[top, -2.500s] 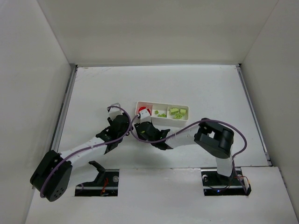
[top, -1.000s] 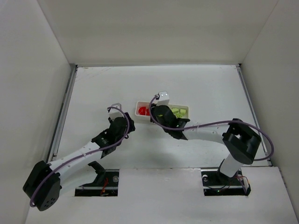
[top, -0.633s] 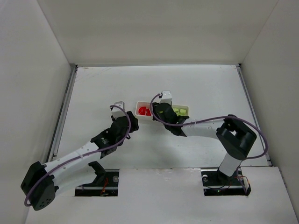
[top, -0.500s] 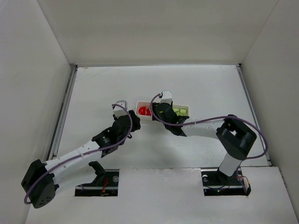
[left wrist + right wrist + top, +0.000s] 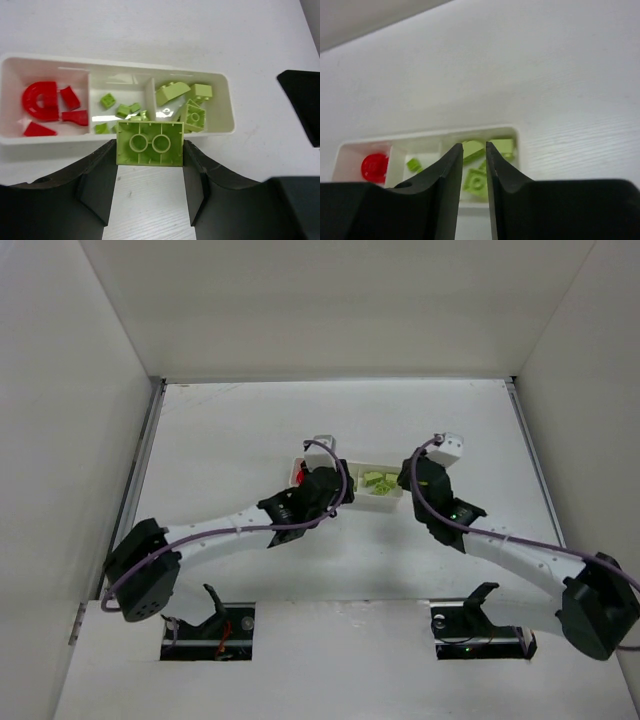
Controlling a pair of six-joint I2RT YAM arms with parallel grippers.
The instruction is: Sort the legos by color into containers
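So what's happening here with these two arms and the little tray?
The arms are sorting small bricks by colour into a white tray. The left gripper holds a lime-green brick just at the tray's near edge. Red pieces lie in the left compartment; green pieces fill the middle and right ones. The right gripper, nearly closed and holding nothing, hangs off the tray's right end.

No readable text, labels, brands, numbers — none in any view.
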